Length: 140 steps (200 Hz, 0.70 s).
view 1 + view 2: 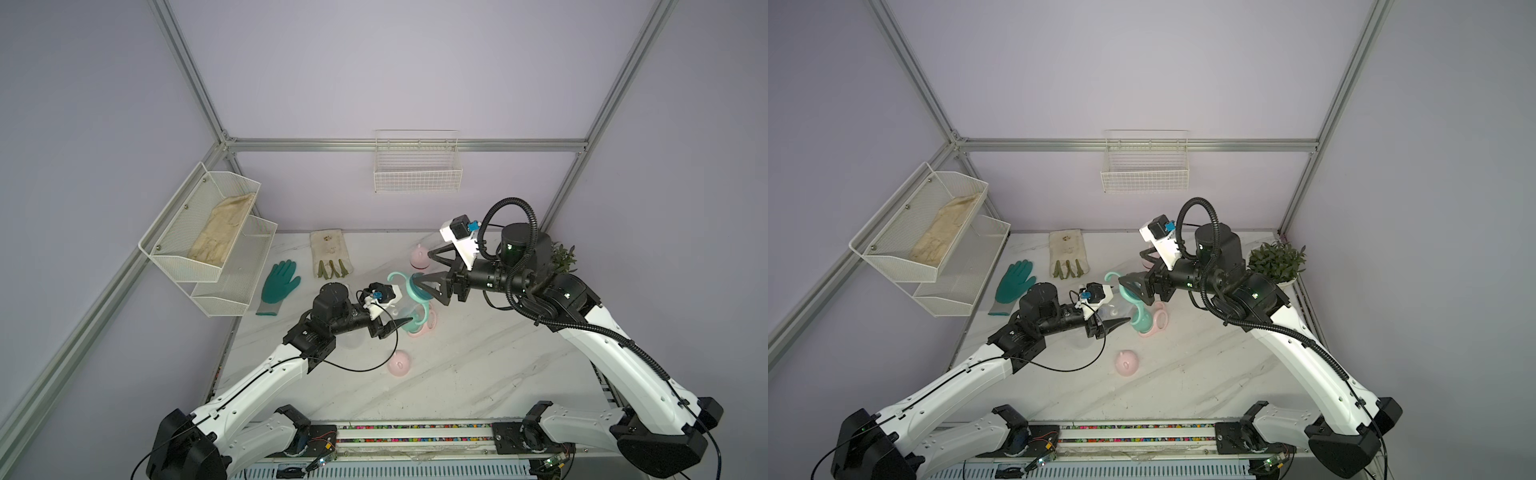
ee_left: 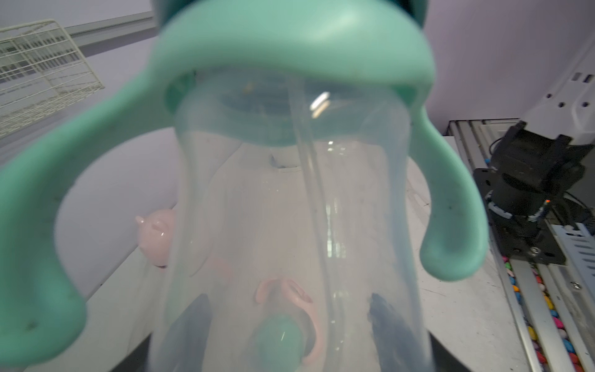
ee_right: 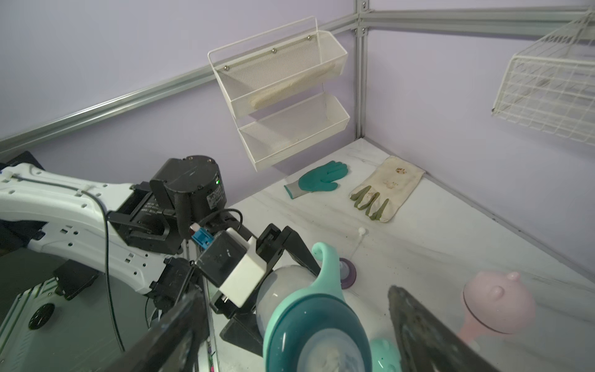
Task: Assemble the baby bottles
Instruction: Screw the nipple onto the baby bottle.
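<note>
Currently grips, with the left tool closed wide on the see-through body, a clear squat plastic baby bottle, lifted off the white marble surface near its middle and tipped onto its side, mouth toward the right arm. Fitted below the neck with a mint-green two-handled ring, both handles curling back along the body; topped by a darker teal collar around a pale nipple; threaded inside with a thin clear straw. Brackets the collar end with the wide-spread jaws of the right tool, touching neither side in the right wrist view. Holds the bottle over a pink two-handled ring and a mint dome cap. Elsewhere on the surface: one pink eared dome cap at the back, another toward the front, and a purple collar with a white-tipped straw.
</note>
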Each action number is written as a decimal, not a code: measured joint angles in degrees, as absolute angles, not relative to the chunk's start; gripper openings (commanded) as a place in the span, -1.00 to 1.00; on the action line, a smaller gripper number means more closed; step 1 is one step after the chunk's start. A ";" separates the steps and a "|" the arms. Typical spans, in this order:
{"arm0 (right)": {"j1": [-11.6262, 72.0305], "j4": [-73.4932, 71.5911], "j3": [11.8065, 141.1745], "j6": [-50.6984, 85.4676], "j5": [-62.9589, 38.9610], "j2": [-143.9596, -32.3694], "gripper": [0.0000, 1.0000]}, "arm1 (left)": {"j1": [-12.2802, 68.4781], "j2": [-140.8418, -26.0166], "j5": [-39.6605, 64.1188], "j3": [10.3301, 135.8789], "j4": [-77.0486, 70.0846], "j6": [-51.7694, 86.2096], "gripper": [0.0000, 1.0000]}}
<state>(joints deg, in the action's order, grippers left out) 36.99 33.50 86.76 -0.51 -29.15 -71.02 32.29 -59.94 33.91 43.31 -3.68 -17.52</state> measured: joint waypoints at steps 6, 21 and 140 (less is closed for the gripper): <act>36.97 34.41 86.54 -1.15 -30.11 -71.16 0.80 | 32.23 -59.48 35.35 43.31 -3.60 -17.52 -1.00; 36.95 36.73 85.86 -2.44 -32.60 -71.09 0.76 | 31.99 -58.26 38.63 43.31 -3.62 -17.52 -1.00; 36.67 46.15 85.62 -6.09 -41.21 -70.41 0.58 | 31.51 -58.28 45.52 44.88 -1.96 -17.54 -1.00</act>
<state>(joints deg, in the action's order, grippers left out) 36.67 46.15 85.62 -6.09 -41.21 -70.41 31.51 -58.28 45.52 44.88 -1.96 -17.54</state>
